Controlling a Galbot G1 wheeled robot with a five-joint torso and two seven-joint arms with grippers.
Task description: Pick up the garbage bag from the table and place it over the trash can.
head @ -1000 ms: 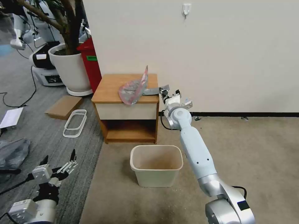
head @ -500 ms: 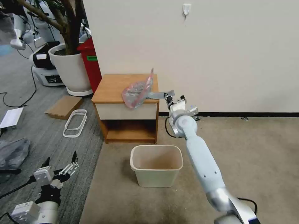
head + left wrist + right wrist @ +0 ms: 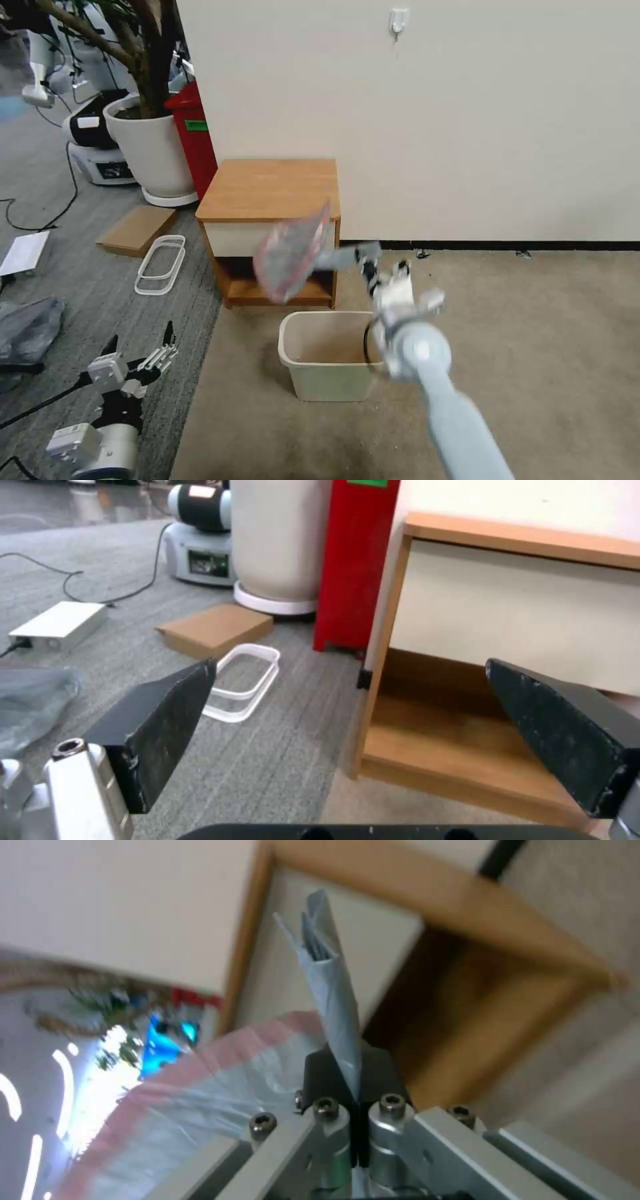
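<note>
The garbage bag (image 3: 290,257), thin pinkish-grey film, hangs in the air in front of the table's (image 3: 267,190) drawer, just above the far left rim of the trash can (image 3: 333,360). My right gripper (image 3: 367,261) is shut on a grey folded strip at the bag's edge. In the right wrist view the strip sticks up out of the closed right gripper (image 3: 350,1080), with the garbage bag (image 3: 200,1100) spread beside it. My left gripper (image 3: 137,357) waits low over the grey carpet, open, with the left gripper (image 3: 360,720) framing the table (image 3: 520,545).
A white plant pot (image 3: 150,143) and a red bin (image 3: 193,133) stand left of the table. On the floor lie a cardboard sheet (image 3: 137,227), clear plastic frames (image 3: 160,263) and a dark grey sack (image 3: 27,327). The wall runs close behind the table.
My right arm has drawn back and down, pulling the garbage bag off the tabletop to hang over the trash can's far edge. The left gripper has crept slightly right.
</note>
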